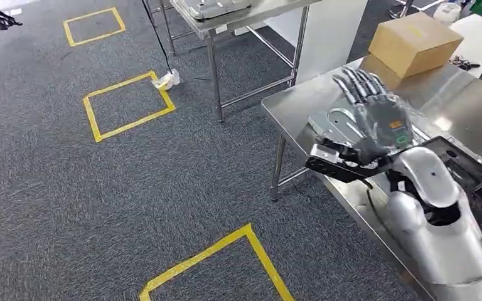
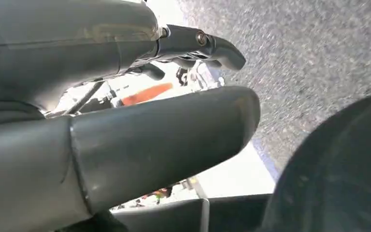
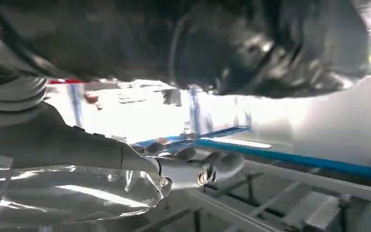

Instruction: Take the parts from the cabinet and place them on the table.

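On the right of the head view, the right hand (image 1: 376, 119) is stretched flat over the steel table (image 1: 477, 113), fingers (image 1: 358, 84) spread and straight, held in the air, clear of a silvery metal part (image 1: 334, 122) that rests on the tabletop near its left edge. The thumb has no hold on the part; in the right wrist view the hand (image 3: 193, 169) has open space between thumb and fingers, fingers extended, not wrapped round anything. This looks like the placing step, with the part down on the table and the hand clear of it. Next, I judge, the hand should head for the cabinet for another part. A cardboard box (image 1: 414, 42) stands closed at the far end of the table, contents hidden. Beside the arm lies a dark flat tray (image 1: 471, 172); what it holds is unclear. Seen from its wrist, the left hand (image 2: 164, 130) has thumb and fingers apart, holding nothing visible.
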You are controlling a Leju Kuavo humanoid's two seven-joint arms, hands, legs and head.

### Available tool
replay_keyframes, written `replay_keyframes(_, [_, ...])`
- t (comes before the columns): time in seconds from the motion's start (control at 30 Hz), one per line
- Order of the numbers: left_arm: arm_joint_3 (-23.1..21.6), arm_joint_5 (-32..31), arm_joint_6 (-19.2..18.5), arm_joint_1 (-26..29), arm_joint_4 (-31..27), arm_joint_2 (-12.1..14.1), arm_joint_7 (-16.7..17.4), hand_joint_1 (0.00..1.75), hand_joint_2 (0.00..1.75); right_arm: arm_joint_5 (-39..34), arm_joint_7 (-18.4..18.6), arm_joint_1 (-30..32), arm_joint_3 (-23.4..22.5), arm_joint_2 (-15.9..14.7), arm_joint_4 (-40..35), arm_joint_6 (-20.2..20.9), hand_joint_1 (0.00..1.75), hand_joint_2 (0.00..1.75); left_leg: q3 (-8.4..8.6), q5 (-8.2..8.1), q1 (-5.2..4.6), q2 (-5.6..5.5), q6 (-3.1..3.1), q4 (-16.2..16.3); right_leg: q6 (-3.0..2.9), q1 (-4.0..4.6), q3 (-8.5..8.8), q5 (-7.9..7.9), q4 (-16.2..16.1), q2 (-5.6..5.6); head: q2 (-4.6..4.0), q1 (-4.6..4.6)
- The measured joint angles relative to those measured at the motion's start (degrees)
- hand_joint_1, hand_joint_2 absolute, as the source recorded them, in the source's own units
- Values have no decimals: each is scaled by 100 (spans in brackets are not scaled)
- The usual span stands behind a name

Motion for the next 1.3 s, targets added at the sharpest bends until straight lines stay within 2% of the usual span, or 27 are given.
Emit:
replay_keyframes(0.07, [7, -104, -290, 11, 7, 70, 79, 0, 0, -151, 22, -297, 336, 295, -2, 168, 0, 0, -208, -322, -21, 231, -46, 477, -92, 31, -3, 6, -1, -87, 0, -13])
replay_keyframes(0.13, [39, 54, -521, 19, 9, 114, 57, 0, 0, -252, 134, -565, 631, 661, -2, 353, 0, 0, -653, -761, -33, 281, -81, 1399, -137, 87, -17, 0, 1, -194, 0, -13])
replay_keyframes(0.17, [92, 122, -558, 23, 9, 101, 72, 0, 0, -271, 207, -683, 789, 859, -2, 450, 0, 0, -825, -869, -42, 281, -76, 1759, -150, 118, -17, -8, 2, -251, 0, -13])
replay_keyframes(0.2, [131, 122, -562, 21, 9, 77, 118, 0, 0, -287, 290, -798, 959, 1023, -2, 538, 0, 0, -861, -824, -56, 282, -56, 1833, -165, 141, -8, -17, 3, -316, 0, -13])
replay_keyframes(0.23, [157, 100, -545, 16, 9, 62, 188, 0, 0, -311, 341, -911, 1111, 1154, -4, 601, 0, 0, -750, -649, -76, 288, -21, 1610, -179, 164, 4, -28, 3, -385, 0, -13])
replay_keyframes(0.3, [175, 63, -475, 24, 26, 26, 302, 0, 0, -344, 420, -1075, 1286, 1334, -39, 672, 0, 0, -336, -223, -117, 370, 52, 795, -183, 203, 41, -52, 3, -493, 0, -15])
replay_keyframes(0.33, [181, 23, -427, 65, 42, 5, 354, 0, 0, -370, 435, -1176, 1345, 1424, -74, 685, 0, 0, -19, -25, -176, 630, 134, 138, -184, 215, 76, -74, -5, -580, 0, -22])
replay_keyframes(0.37, [181, -12, -418, 90, 57, -4, 374, 0, 0, -390, 435, -1239, 1382, 1461, -96, 687, 0, 0, 39, -73, -227, 714, 183, 74, -152, 275, 74, -100, 4, -620, 0, -18])
replay_keyframes(0.5, [186, -206, -583, 124, 59, 57, 437, 0, 0, -514, 455, -1357, 1579, 1585, -230, 728, 0, 0, 12, 3, -206, 464, 262, -17, -75, 269, 106, -113, -27, -815, 0, -20])
replay_keyframes(0.57, [186, -234, -722, 149, 57, 101, 424, 0, 0, -547, 496, -1442, 1666, 1596, -354, 757, 0, 0, 26, 43, -171, 401, 299, -54, -28, 224, -34, -372, 300, -345, 0, -15])
replay_keyframes(0.6, [186, -271, -765, 148, 57, 118, 418, 0, 0, -553, 505, -1456, 1692, 1590, -387, 770, 0, 0, 23, 46, -170, 350, 305, -54, -23, 223, -227, -605, 731, -237, 0, -15])
replay_keyframes(0.67, [186, -313, -831, 166, 57, 129, 405, 0, 0, -558, 529, -1450, 1752, 1579, -411, 779, 0, 0, 18, 48, -179, 230, 307, -48, -16, 235, -656, -913, 1590, -192, 0, -13])
replay_keyframes(0.7, [186, -315, -851, 186, 55, 129, 398, 0, 0, -558, 527, -1450, 1793, 1574, -431, 781, 0, 0, 18, 49, -185, 167, 310, -44, -25, 244, -761, -888, 1753, -188, 0, -15])
replay_keyframes(0.73, [186, -313, -858, 191, 55, 129, 385, 0, 0, -562, 536, -1453, 1830, 1574, -461, 781, 0, 0, 26, 50, -190, 96, 311, -43, -48, 257, -718, -709, 1610, -182, 0, -15])
replay_keyframes(0.8, [186, -313, -858, 190, 52, 129, 374, 0, 0, -582, 546, -1471, 1868, 1574, -533, 787, 0, 0, 55, 51, -208, -59, 311, -43, -148, 297, -313, -131, 698, -88, 0, -15])
replay_keyframes(0.83, [186, -318, -844, 190, 44, 125, 385, 0, 0, -593, 562, -1495, 1872, 1574, -575, 796, 0, 0, 66, 51, -208, -128, 311, -43, -231, 322, -77, 134, 161, 100, 0, -11])
replay_keyframes(0.87, [186, -318, -805, 186, 20, 74, 392, 0, 0, -601, 579, -1514, 1883, 1572, -584, 805, 0, 0, 39, 56, -181, -154, 301, -45, -324, 292, -7, 65, 23, 374, 0, -40])
replay_keyframes(0.93, [186, -311, -757, 173, 22, 92, 400, 0, 0, -610, 601, -1549, 1920, 1559, -608, 829, 0, 0, -14, 90, -128, -258, 246, -38, -303, 349, 21, 109, -129, 277, 2, -18])
replay_keyframes(1.0, [192, -315, -733, 186, 22, 92, 435, 0, 0, -615, 601, -1577, 1987, 1550, -627, 836, 0, 0, -9, 123, -127, -414, 182, -109, -316, 332, 82, 120, -225, 158, 2, -9])
replay_keyframes(1.03, [192, -326, -735, 214, 26, 107, 455, 0, 0, -619, 603, -1579, 2005, 1555, -656, 833, 0, 0, 5, 94, -149, -314, 191, -75, -273, 226, 172, 174, -359, 52, 2, -13])
replay_keyframes(1.07, [192, -339, -762, 243, 20, 101, 462, 0, 0, -626, 605, -1590, 2032, 1557, -664, 833, 0, 0, -56, -27, -186, -12, 137, 74, -285, 235, 246, 179, -435, -1, 0, -24])
replay_keyframes(1.1, [192, -355, -788, 250, 20, 121, 461, 0, 0, -632, 605, -1628, 2045, 1557, -667, 838, 0, 0, -231, -222, -159, 142, 81, 416, -300, 234, 273, 183, -454, -94, 2, -33])
replay_keyframes(1.17, [192, -337, -829, 248, 20, 156, 437, 0, 0, -643, 605, -1635, 2086, 1557, -667, 838, 0, 0, -736, -601, -81, 279, 2, 1331, -282, 232, 280, 154, -449, -280, 0, -33])
replay_keyframes(1.2, [192, -317, -823, 248, 20, 166, 426, 0, 0, -643, 603, -1629, 2117, 1557, -664, 838, 0, 0, -902, -641, -38, 298, -46, 1615, -264, 222, 282, 141, -444, -369, 0, -37])
replay_keyframes(1.23, [195, -313, -796, 251, 20, 169, 422, 0, 0, -645, 605, -1629, 2149, 1557, -665, 838, 0, 0, -904, -538, 6, 316, -94, 1592, -229, 207, 293, 118, -435, -457, 0, -37])
replay_keyframes(1.27, [194, -315, -777, 259, 20, 171, 422, 0, 0, -645, 610, -1630, 2167, 1557, -664, 838, 0, 0, -774, -345, 42, 344, -139, 1320, -196, 184, 303, 91, -411, -527, 0, -35])
replay_keyframes(1.3, [194, -315, -744, 275, 20, 171, 433, 0, 0, -645, 612, -1633, 2182, 1557, -667, 836, 0, 0, -533, -103, 76, 387, -190, 878, -155, 156, 316, 52, -373, -595, 0, -35])
